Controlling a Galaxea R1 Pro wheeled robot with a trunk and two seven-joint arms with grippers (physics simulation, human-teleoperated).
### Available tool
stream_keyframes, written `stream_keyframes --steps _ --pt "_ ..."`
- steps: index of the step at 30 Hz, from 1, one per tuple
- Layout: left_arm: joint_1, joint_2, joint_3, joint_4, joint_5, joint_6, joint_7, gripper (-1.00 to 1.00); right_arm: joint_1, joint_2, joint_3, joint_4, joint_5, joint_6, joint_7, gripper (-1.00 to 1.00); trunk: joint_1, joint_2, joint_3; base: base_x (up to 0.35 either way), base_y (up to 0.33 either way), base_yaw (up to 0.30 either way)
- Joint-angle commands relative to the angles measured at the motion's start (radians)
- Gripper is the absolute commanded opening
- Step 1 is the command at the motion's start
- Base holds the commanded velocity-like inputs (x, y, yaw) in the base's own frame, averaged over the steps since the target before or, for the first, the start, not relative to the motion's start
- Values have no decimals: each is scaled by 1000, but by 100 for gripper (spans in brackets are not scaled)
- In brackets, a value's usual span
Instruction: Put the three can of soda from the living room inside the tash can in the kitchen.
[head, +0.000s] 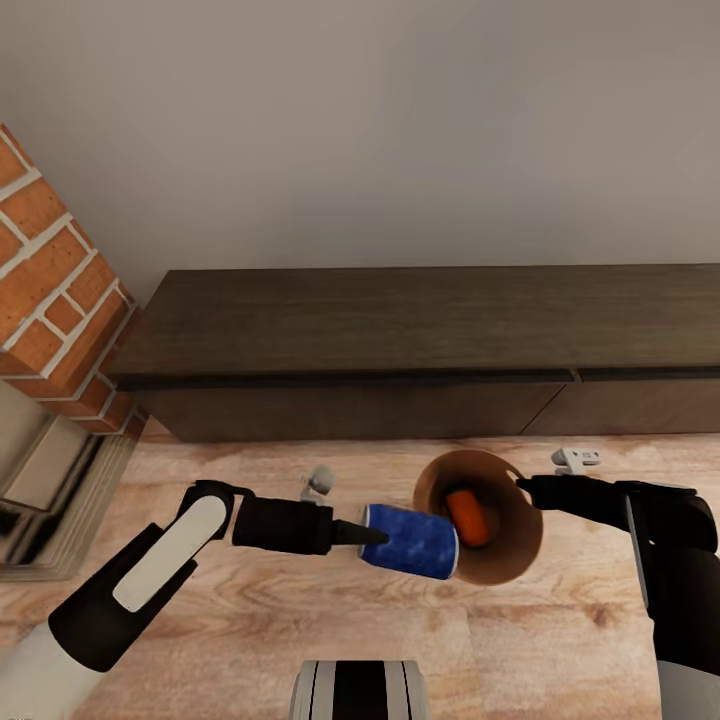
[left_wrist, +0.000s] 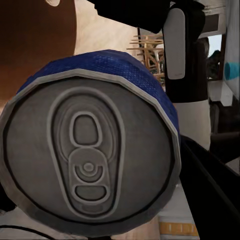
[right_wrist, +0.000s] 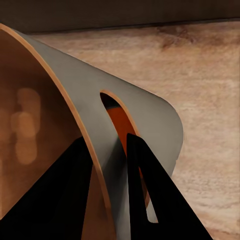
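The trash can (head: 500, 562) was held above the plank floor (head: 300, 620), its rim pinched between the right fingers (right_wrist: 145, 190), with one orange can (head: 468, 517) seen inside. One blue can (head: 412, 541) was gripped sideways by the left fingers (head: 352, 532), its far end at the bin's rim. Open floor lay all around, bounded behind by one long dark cabinet (head: 420, 340) and one brick chimney (head: 55, 290).

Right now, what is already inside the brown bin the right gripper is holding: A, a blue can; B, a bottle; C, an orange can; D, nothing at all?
C: an orange can lies inside the bin, while the left gripper holds the blue can just outside its rim.
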Motion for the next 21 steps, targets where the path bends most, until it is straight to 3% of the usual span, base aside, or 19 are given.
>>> stream_keyframes --steps 1,10,15,16,18,19,21 --pt "0 -9 1 0 -5 0 0 -100 0 0 1 0 -35 17 13 -100 0 0 0 0 0 0" --pt "-1 -39 3 0 -7 -12 21 -100 0 2 1 0 -38 17 34 -100 0 0 0 0 0 0" --pt "-1 -164 3 1 -62 -15 213 -100 0 5 1 0 -39 17 36 -100 0 0 0 0 0 0" --pt "-1 -206 4 1 -90 -15 255 -100 0 5 1 0 -39 17 39 -100 0 0 0 0 0 0" --pt "-1 -257 9 1 -140 -15 291 -100 0 4 1 0 -39 17 45 -100 0 0 0 0 0 0" --pt "-1 -299 17 2 -197 -13 307 -100 0 3 1 0 -39 17 54 -100 0 0 0 0 0 0" --pt "-1 -320 23 2 -243 -13 314 -100 0 1 1 0 -39 17 60 -100 0 0 0 0 0 0"
